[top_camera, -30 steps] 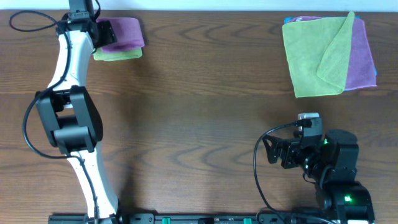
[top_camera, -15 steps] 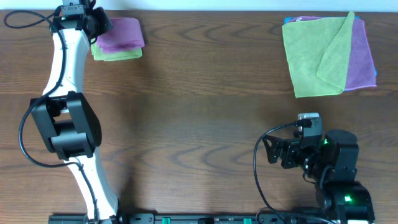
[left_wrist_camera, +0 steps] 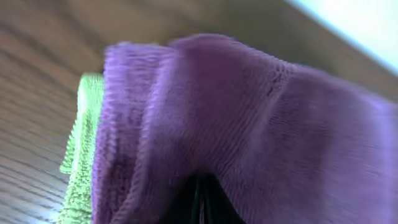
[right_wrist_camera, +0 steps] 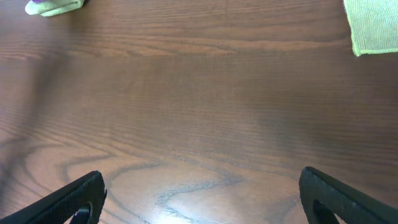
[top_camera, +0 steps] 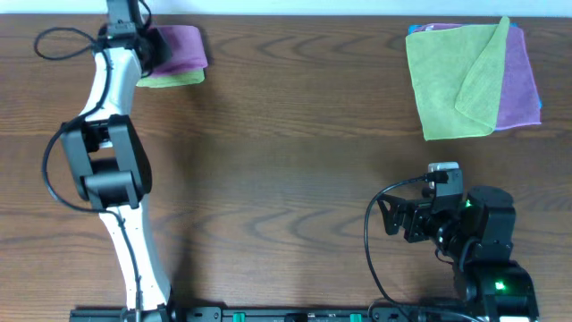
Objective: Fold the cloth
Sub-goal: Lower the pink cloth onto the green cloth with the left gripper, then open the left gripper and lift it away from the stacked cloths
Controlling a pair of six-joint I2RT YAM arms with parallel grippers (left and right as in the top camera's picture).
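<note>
Cloth (purple) touches left gripper, grip hidden; right gripper spread wide over table.

Purple cloth over green cloth; brown wood-grain table.

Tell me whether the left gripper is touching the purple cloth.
Touching. The left wrist view shows the purple cloth against the closed tips of the left gripper.
</note>
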